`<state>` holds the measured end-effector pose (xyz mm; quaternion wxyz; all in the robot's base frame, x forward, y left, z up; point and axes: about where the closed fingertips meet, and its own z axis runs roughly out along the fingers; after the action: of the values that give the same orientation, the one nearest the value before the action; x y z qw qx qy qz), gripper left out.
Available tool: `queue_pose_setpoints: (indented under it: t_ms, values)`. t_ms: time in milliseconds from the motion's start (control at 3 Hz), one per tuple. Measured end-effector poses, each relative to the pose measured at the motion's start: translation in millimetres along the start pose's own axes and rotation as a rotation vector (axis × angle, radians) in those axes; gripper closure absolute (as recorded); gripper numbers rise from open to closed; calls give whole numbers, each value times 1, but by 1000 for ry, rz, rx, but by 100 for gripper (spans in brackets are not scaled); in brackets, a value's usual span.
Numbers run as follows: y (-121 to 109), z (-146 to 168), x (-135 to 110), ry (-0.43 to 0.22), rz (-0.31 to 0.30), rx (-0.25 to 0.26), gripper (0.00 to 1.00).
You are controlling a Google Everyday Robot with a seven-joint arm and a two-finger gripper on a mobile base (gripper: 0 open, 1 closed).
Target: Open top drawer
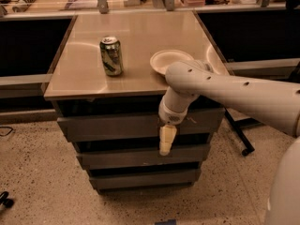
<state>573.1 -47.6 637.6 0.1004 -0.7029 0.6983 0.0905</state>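
Observation:
The top drawer [117,125] is the widest grey flat front of three, just under the tabletop, and looks closed. My white arm reaches in from the right. My gripper [166,144] hangs pointing down in front of the cabinet, right of centre, with its cream fingers [167,137] over the lower edge of the top drawer and the gap above the middle drawer [126,157].
A green drink can [111,55] and a white paper bowl [169,60] stand on the tan tabletop [84,74]. The bottom drawer [140,178] sits below. Dark shelving lies to both sides. A chair base with a caster [243,149] is at the right.

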Motion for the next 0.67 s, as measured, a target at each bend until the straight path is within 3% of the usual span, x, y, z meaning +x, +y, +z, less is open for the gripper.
queue_pose_setpoints:
  t_ms: [667]
  values:
    - [40,-18,-7,1,-1,-92,0]
